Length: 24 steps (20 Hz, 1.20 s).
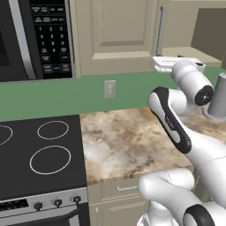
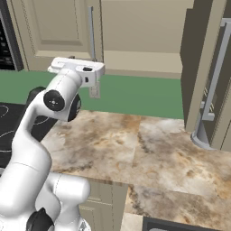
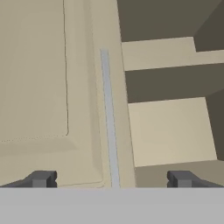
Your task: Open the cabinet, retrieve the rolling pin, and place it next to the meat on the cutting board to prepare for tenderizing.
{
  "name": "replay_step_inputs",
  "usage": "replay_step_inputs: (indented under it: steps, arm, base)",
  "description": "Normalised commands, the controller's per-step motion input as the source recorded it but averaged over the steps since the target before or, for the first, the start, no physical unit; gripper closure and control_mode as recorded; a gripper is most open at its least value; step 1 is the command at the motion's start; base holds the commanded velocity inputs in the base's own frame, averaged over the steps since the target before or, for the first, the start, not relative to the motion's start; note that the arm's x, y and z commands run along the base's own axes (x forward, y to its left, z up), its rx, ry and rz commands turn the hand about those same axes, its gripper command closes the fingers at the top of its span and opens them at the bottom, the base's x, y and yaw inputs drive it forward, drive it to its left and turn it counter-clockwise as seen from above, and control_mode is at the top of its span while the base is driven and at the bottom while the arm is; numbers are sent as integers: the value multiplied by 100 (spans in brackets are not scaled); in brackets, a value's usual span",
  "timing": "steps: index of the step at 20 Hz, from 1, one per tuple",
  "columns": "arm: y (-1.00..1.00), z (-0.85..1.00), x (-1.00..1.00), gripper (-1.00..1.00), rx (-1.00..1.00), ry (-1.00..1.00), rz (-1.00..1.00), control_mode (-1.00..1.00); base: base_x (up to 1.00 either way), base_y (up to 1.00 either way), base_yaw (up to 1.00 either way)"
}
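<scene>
Left to right in the hand view: closed left door of the cabinet (image 3: 48, 87), raised panel facing the camera; long silver bar handle (image 3: 109, 118) running near-vertically up the frame along that door's right edge; then the opened right half of the cabinet, with two pale shelves (image 3: 170, 131) stepped one above the other and bare where visible. Rolling pin, meat and cutting board not to be made out in any view.

Hand (image 3: 111, 179) raised to cabinet height, fingers spread as wide as they go, holding nothing. Left fingertip (image 3: 41, 178) over the door panel, right fingertip over the lower shelf front, bar handle rising from roughly midway between them. Handle's long axis upright and straight ahead of the hand, apart from it.

Left base view: hand (image 1: 176, 64) at the lower edge of the cabinet (image 1: 114, 35), above the marbled tabletop (image 1: 128, 141), right of the stove. Right base view: same hand (image 2: 76, 67) just below the bar handle (image 2: 91, 31), with the right door (image 2: 212, 81) swung out toward the far right edge of the tabletop (image 2: 149, 149).

Judged step: cabinet half open; remaining door apparently next.
</scene>
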Motion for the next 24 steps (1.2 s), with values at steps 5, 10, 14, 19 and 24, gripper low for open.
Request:
replay_step_inputs:
  steps: [5, 10, 14, 19, 24]
  arm:
    - [0, -4, 32, -100, 0, 0, 0, -100]
    - [0, -3, 32, -100, 0, 0, 0, -100]
    - [0, -3, 33, -100, 0, 0, 0, -100]
    - [0, -1, 29, -100, 0, 0, 0, -100]
    - [0, 0, 27, -100, 0, 0, 0, -100]
  base:
    - [0, 0, 0]
    - [0, 0, 0]
    - [0, 0, 0]
    - [0, 0, 0]
    - [0, 0, 0]
